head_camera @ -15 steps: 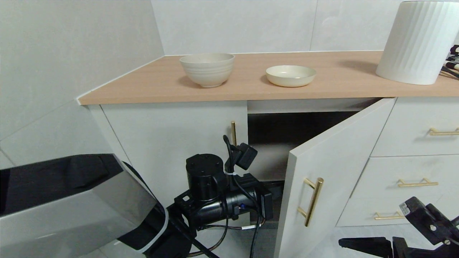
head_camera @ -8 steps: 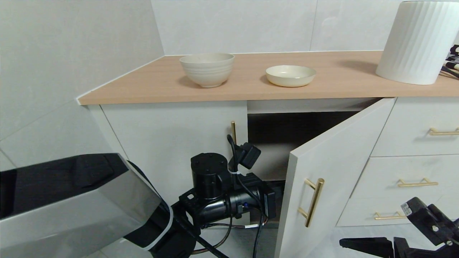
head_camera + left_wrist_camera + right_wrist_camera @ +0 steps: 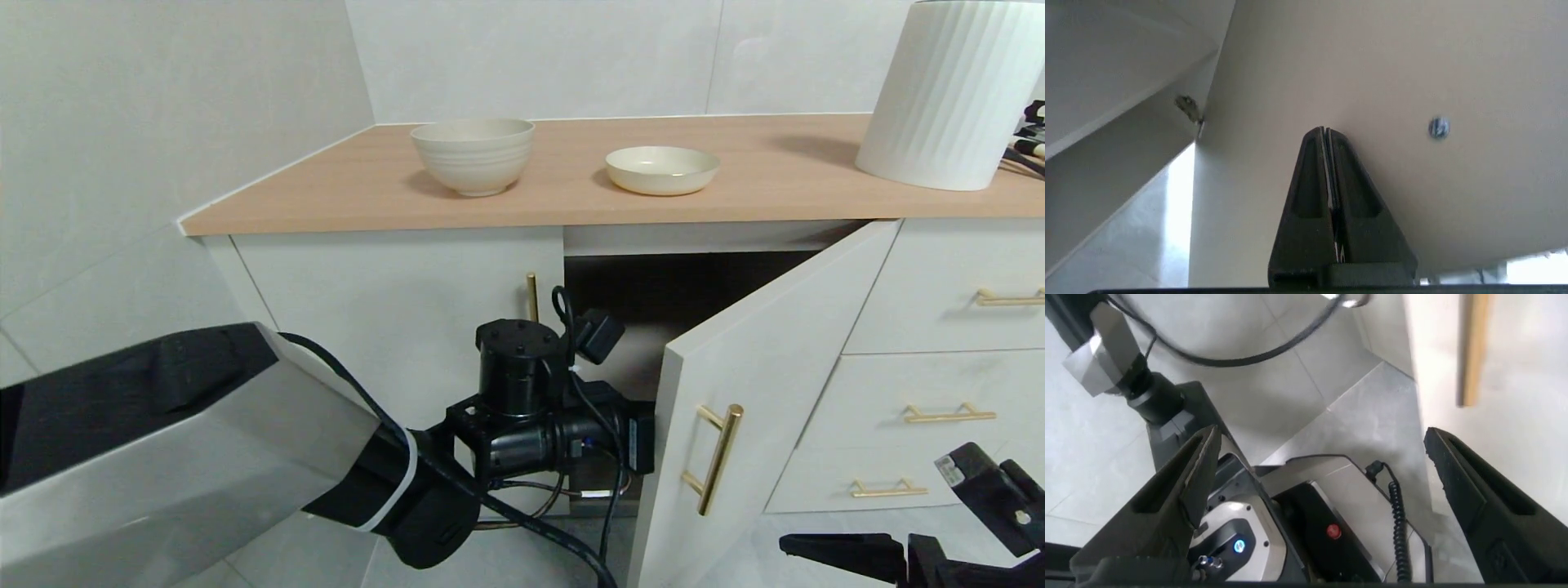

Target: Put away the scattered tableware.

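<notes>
On the tabletop (image 3: pixel 784 175), upright and well apart: one bowl (image 3: pixel 473 155) and one dish (image 3: pixel 662 170), two pieces of tableware not yet put away. Farther right, one ribbed container (image 3: pixel 947 98). Below, one door (image 3: pixel 759 351) swung open, likely to give access for storage; one shut door (image 3: pixel 392 327) beside it, plus three drawers (image 3: pixel 939 278). Behind the open door, left gripper (image 3: pixel 1325 135) closed on nothing, tips at the inner panel, seemingly to push. Low at the right, right gripper (image 3: pixel 1319 449) spread wide and empty, apparently kept ready.
</notes>
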Available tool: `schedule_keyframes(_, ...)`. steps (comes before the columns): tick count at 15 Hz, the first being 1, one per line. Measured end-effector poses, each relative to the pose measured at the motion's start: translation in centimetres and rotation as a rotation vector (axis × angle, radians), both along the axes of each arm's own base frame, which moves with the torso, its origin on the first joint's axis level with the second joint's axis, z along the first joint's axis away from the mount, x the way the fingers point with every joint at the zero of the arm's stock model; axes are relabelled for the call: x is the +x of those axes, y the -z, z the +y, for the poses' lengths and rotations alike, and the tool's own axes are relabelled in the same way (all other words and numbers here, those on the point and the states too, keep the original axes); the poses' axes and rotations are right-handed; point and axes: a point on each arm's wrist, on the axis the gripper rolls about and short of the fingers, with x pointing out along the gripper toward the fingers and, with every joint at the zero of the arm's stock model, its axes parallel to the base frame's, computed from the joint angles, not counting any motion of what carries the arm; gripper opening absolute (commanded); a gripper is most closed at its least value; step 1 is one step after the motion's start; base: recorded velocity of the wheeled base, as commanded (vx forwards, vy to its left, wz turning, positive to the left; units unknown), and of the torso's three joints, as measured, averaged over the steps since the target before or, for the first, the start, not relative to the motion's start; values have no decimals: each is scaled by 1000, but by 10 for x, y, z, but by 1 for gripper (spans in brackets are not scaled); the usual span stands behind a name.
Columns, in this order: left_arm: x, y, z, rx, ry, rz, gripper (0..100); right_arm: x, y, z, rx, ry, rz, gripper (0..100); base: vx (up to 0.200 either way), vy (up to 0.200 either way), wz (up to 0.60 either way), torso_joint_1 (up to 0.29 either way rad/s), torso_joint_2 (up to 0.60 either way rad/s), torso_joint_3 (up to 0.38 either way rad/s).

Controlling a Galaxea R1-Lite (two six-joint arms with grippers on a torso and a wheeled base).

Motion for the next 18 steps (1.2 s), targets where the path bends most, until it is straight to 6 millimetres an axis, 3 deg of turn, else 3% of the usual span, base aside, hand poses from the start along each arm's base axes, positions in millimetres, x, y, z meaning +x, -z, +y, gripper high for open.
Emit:
schedule_keyframes(4, 13, 1, -13, -1, -31, -9, 0, -5, -5, -3, 22, -1, -29, 100, 0, 0, 0, 0, 0, 0)
schedule_keyframes(7, 7, 2, -22, 1, -44, -16, 0, -9, -7, -6, 26, -3, -34, 100, 0, 0, 0, 0, 0, 0)
schedule_keyframes(13, -26, -7, -16, 21, -18, -5, 0, -12, -13, -9, 48, -3, -63, 100, 0, 0, 0, 0, 0, 0)
schedule_keyframes(18, -46, -11, -34, 5, 49, -19, 0, -14, -15, -10, 58, -9, -75, 100, 0, 0, 0, 0, 0, 0)
